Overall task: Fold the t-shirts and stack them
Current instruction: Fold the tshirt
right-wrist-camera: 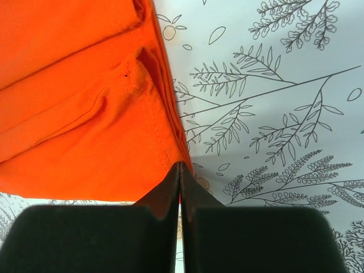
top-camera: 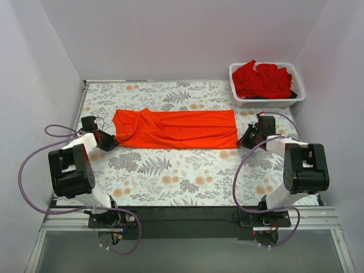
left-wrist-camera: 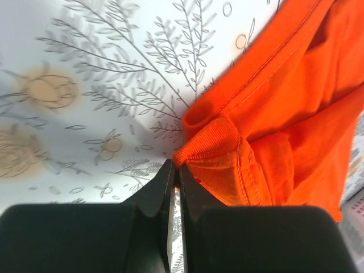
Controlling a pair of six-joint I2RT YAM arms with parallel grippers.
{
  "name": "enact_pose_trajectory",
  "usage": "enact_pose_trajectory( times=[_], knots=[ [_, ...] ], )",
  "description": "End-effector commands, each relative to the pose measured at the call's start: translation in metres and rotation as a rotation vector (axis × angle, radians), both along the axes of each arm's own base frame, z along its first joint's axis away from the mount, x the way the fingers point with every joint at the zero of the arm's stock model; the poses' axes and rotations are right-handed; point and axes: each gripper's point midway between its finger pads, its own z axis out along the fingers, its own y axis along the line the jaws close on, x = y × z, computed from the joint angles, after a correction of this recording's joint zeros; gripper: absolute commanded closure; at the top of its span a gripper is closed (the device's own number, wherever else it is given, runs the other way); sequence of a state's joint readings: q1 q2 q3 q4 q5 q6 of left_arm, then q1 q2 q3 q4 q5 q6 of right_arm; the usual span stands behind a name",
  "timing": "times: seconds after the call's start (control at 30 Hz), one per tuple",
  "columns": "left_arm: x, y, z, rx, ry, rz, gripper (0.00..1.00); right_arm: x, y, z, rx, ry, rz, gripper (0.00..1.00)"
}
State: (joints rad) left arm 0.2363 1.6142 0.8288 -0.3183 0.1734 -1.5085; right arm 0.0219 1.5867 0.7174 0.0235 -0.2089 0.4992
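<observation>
left gripper (left-wrist-camera: 175, 166) closed on the ribbed collar of the folded orange-red t-shirt (top-camera: 176, 129); right gripper (right-wrist-camera: 180, 166) closed on its stitched hem corner.

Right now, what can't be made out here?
Top view: how many red shirts fill the basket; they are heaped together.
Both wrist views: whether the shut jaws actually pinch the orange shirt; cloth meets only their tips.
Wrist views: most of that shirt, past the frame edges.
</observation>
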Motion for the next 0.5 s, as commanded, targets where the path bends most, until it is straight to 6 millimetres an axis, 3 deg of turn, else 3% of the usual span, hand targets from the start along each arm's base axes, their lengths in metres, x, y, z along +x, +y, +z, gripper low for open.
enact_pose_trajectory(
  times=[0.0,0.03,0.13,0.33,0.47],
  knots=[
    [-0.005,0.02,0.026,0.021,-0.055,0.079,1.0,-0.034,-0.018,-0.028,-0.076,0.136,-0.042,0.99],
    [-0.008,0.022,0.026,0.016,-0.055,0.096,1.0,-0.032,-0.029,-0.027,-0.084,0.132,-0.078,0.99],
    [-0.012,0.029,0.029,0.006,-0.071,0.134,1.0,-0.033,-0.034,-0.025,-0.096,0.13,-0.096,0.99],
    [-0.043,0.012,0.0,-0.076,-0.009,0.15,0.99,-0.044,-0.033,-0.034,-0.086,0.163,-0.091,0.99],
    [-0.054,0.013,0.001,-0.046,-0.01,0.159,0.77,-0.041,-0.03,-0.022,-0.078,0.125,-0.073,0.99]
  ],
)
